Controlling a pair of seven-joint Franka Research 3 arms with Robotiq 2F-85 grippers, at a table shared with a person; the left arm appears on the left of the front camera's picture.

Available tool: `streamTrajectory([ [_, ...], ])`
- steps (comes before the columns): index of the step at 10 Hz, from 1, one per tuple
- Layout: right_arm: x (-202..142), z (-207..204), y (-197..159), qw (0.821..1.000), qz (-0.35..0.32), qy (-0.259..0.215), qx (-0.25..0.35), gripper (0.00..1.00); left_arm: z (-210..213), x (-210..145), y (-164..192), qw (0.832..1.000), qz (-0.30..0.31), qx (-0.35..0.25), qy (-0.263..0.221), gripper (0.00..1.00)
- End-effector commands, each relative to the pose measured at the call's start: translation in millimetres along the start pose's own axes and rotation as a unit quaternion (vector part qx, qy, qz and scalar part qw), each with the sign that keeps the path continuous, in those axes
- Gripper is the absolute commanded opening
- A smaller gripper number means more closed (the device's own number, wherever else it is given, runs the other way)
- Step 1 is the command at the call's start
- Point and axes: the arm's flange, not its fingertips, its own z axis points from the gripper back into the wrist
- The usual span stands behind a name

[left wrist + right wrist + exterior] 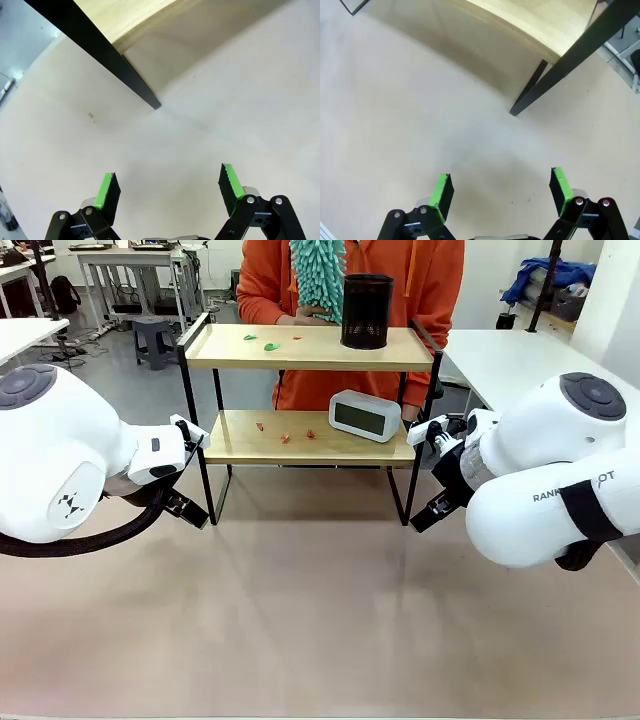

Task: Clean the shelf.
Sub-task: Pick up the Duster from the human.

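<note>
While scraps (285,437) litter both boards of the shelf (310,350), left hand (169,181) and right hand (502,181) just hover wide open beside its front legs.

A two-tier shelf (310,350) stands on the table (320,620) between the robot's left arm (60,460) and right arm (550,480), whose jaws hang low just outside its front legs. A black mesh cup (366,310) and green scraps (271,344) sit on the top board. A white digital clock (365,415) and reddish scraps (285,437) lie on the lower one. Behind, a person (425,280) in an orange hoodie holds a teal fluffy duster (320,275) just beside the cup.
</note>
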Motion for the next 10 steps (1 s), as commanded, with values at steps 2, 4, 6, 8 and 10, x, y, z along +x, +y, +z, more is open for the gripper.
streamTrajectory([
  [2,0.0,0.0,0.0,1.0,0.0,0.0,0.0,1.0,0.1,0.0,0.0,1.0,0.0,0.0,0.0,1.0],
  [4,0.0,0.0,0.0,1.0,0.0,0.0,0.0,1.0,0.1,0.0,0.0,1.0,0.0,0.0,0.0,1.0],
  [6,0.0,0.0,0.0,1.0,0.0,0.0,0.0,1.0,0.1,0.0,0.0,1.0,0.0,0.0,0.0,1.0],
  [8,0.0,0.0,0.0,1.0,0.0,0.0,0.0,1.0,0.1,0.0,0.0,1.0,0.0,0.0,0.0,1.0],
  [10,0.0,0.0,0.1,1.0,0.0,0.0,0.0,1.0,0.1,0.0,0.0,1.0,0.0,0.0,0.0,1.0],
])
